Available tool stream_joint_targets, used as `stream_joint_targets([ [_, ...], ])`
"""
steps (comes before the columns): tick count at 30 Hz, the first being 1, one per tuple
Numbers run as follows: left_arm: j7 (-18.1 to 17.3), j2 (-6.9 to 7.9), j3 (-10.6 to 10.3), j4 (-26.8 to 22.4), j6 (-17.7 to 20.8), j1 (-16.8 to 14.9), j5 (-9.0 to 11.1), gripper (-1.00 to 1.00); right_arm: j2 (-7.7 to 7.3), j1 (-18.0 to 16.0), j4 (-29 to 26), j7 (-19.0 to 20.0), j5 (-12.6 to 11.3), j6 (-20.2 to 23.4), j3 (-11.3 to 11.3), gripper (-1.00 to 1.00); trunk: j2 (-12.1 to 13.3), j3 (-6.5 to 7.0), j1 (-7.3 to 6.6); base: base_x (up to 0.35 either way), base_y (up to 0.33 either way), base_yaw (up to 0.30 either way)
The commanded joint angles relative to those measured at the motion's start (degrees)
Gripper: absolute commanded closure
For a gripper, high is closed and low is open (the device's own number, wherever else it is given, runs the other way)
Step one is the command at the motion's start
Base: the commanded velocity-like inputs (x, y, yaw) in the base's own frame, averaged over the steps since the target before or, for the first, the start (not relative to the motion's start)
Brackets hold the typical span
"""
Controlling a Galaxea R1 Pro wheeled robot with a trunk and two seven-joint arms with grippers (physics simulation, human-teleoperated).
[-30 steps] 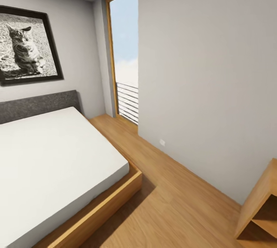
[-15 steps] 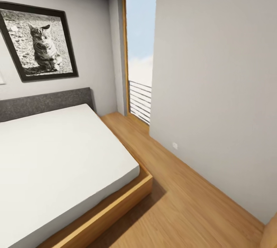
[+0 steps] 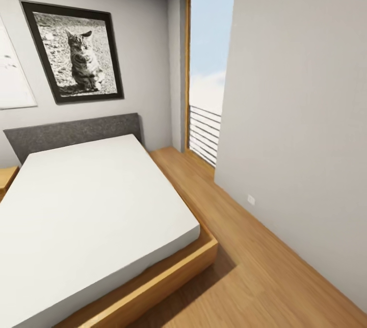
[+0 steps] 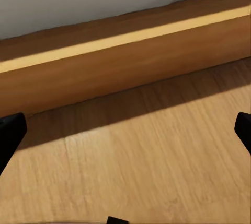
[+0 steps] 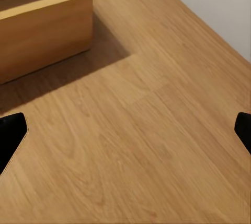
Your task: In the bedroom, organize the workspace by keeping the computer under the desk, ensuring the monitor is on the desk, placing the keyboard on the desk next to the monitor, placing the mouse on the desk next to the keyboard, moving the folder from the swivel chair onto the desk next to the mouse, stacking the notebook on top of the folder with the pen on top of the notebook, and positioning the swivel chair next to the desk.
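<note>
View: the head camera has swung left over the last second; the cat picture [image 3: 81,52] sits further into frame, a pale panel [image 3: 12,73] and a wood nightstand corner [image 3: 6,176] have come in at the left edge, and the open wood shelf seen at lower right a second ago has gone out of frame
Meaning: the camera moved, not the furniture; I judge the robot is turning on the spot to search, with no item of the workspace handled yet
Room: the bedroom, with the low wood-framed bed [image 3: 102,206], grey headboard [image 3: 76,132], tall window [image 3: 206,78] with a railing, and light wood floor [image 3: 255,277]
Task things: no desk, computer, monitor, keyboard, mouse, folder, notebook, pen or swivel chair is in sight from here, so their places cannot be told
Left gripper [image 4: 125,132]: spread wide, dark fingertips at the frame's two sides, nothing between them; it looks over floor beside the bed frame's wooden side
Right gripper [image 5: 125,132]: likewise wide apart and holding nothing, over bare floor near a corner of the bed frame
Next: likely more turning or driving until the desk shows
</note>
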Motion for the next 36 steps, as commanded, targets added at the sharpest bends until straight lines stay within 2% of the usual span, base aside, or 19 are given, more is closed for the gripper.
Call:
stream_joint_targets([
  [1,0.0,-0.01,0.2,0.0,-0.1,0.0,0.0,-1.0,0.03,0.0,0.0,-0.6,0.6,-0.1,0.0,-1.0,0.0,-0.07,0.01,0.015,-0.001,0.275],
  [9,0.0,0.0,0.2,0.0,-0.1,0.0,0.0,-1.0,0.39,0.0,0.2,-5.3,0.6,-0.6,0.3,-1.0,0.0,-0.09,0.01,0.003,0.0,0.286],
  [29,0.0,0.0,0.2,0.1,-0.1,0.0,0.0,-1.0,0.34,0.0,0.2,-5.7,0.7,-0.7,0.5,-1.0,0.0,-0.09,0.01,0.0,0.003,0.291],
  [36,0.0,0.0,0.2,0.1,-0.1,0.0,0.0,-1.0,0.27,-0.1,0.2,-5.7,1.0,-0.6,0.5,-1.0,0.0,-0.09,0.01,0.0,0.225,0.291],
])
